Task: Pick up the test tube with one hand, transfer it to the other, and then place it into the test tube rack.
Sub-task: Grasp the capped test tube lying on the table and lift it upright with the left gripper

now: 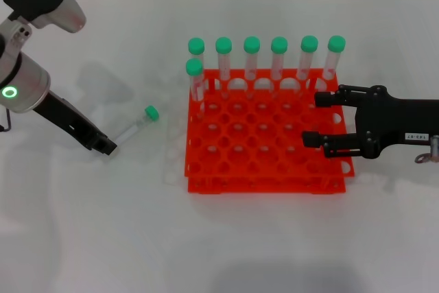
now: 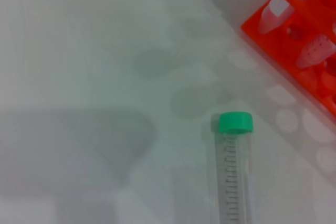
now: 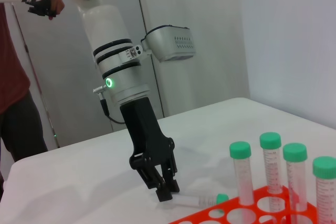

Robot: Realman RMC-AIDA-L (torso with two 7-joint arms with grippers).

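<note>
One tube (image 1: 139,122) is lying on the white worktop (image 1: 103,224) left of the rack (image 1: 264,135), with the left gripper (image 1: 106,145) closing its jaws on the tube's bottom end. The right wrist view is showing this grip, plus grey wall panels and a bystander in red behind. The right gripper (image 1: 312,119) is hovering over the rack's right edge, jaws open and empty.

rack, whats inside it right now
Seven green-capped tubes stand upright in the rack: six along the far row, one in the next row at its left end. The other visible holes look empty; the right gripper covers a few.
</note>
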